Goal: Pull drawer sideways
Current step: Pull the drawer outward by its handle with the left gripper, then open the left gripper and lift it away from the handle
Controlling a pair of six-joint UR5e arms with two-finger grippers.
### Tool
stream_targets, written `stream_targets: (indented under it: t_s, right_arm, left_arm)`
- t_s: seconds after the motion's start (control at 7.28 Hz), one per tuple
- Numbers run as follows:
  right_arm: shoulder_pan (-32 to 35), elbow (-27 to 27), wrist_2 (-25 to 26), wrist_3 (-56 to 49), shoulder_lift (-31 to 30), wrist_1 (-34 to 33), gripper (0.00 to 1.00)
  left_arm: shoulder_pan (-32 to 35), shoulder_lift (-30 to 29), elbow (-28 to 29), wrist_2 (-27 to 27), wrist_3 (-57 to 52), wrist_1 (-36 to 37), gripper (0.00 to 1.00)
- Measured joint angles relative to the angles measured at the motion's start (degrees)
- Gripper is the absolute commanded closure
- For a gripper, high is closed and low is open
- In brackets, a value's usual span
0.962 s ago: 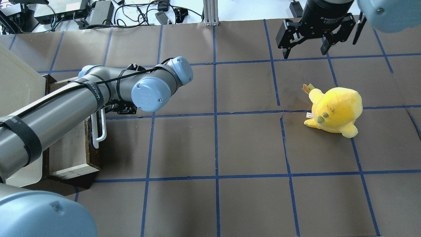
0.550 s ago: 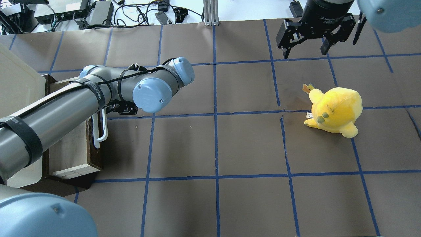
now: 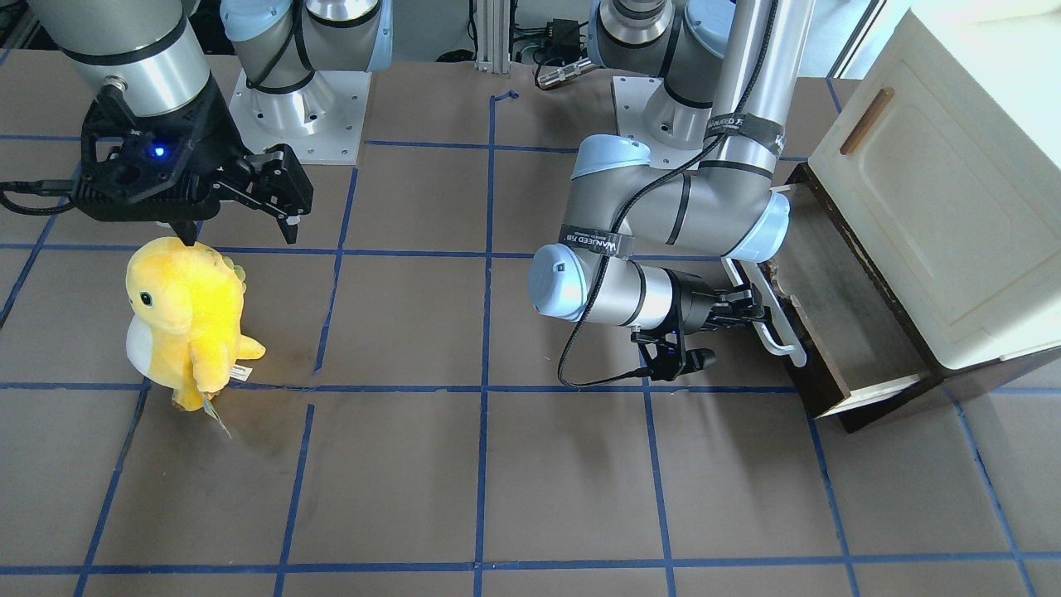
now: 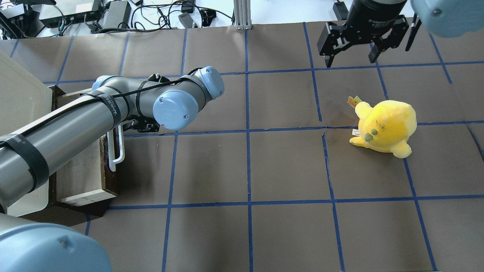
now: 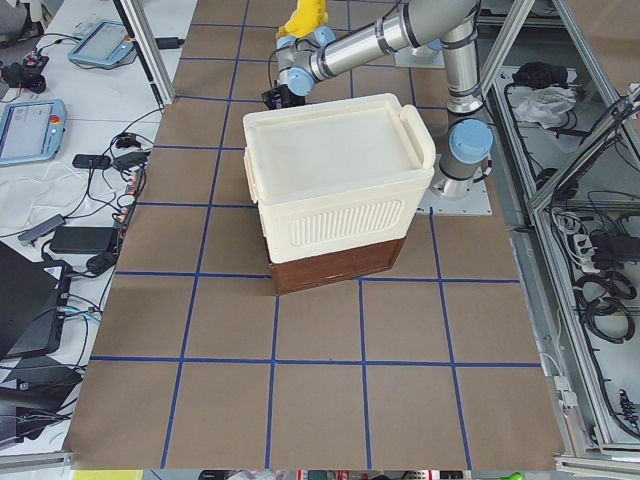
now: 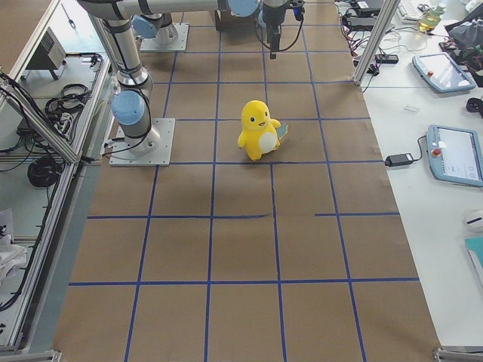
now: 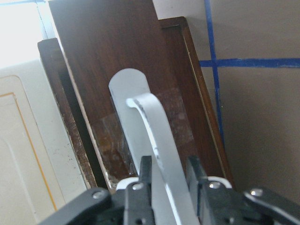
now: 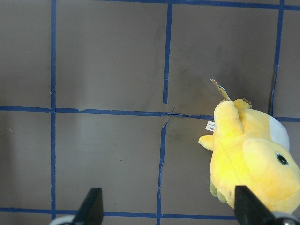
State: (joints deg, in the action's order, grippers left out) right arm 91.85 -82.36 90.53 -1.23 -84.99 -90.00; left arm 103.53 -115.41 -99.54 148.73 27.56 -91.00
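Observation:
The drawer point(image 4: 81, 170) has a dark brown front and a white bar handle point(image 4: 115, 149). It stands partly pulled out from under the cream cabinet point(image 4: 19, 94) at the table's left. My left gripper point(image 4: 126, 126) is opening around the handle's far end. The left wrist view shows the fingers point(image 7: 145, 171) on either side of the white bar point(image 7: 154, 136) against the brown front point(image 7: 108, 61). The front-facing view shows the left gripper point(image 3: 750, 315), the handle point(image 3: 783, 340) and the drawer's greyish inside point(image 3: 829, 298). My right gripper point(image 4: 351, 56) is open and empty at the far right.
A yellow plush toy point(image 4: 383, 126) stands on the right half of the table, just nearer than the right gripper; it also shows in the right wrist view point(image 8: 248, 159). The cream cabinet point(image 3: 937, 191) has a small brown handle point(image 3: 866, 120). Cables lie beyond the far edge point(image 4: 159, 15).
The left arm has moved a little to the right, and the drawer and its handle have slid out with it. The right arm and plush have not moved.

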Motion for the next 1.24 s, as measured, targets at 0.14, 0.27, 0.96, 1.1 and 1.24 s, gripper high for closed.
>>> stream_targets:
  t_s: [0.14,0.27,0.96,1.1,1.24]
  right_arm:
    - [0.0,0.0,0.0,-0.02,0.0,0.0,0.0]
    - [0.0,0.0,0.0,-0.04,0.0,0.0,0.0]
    - [0.0,0.0,0.0,0.0,-0.01,0.0,0.0]
    - [0.0,0.0,0.0,0.0,-0.01,0.0,0.0]
    - [0.0,0.0,0.0,0.0,-0.01,0.0,0.0]
  left_arm:
    - [0.0,0.16,-0.06,0.02,-0.06,-0.02,0.0]
    - [0.0,0.32,0.08,0.05,-0.1,0.01,0.0]
    - [0.04,4.74,9.23,-13.79,-17.3,5.36,0.0]
    - [-0.56,7.4,11.19,-19.05,-21.09,5.95,0.0]
    - [-1.85,10.46,12.8,-24.67,-24.35,6.15,0.0]
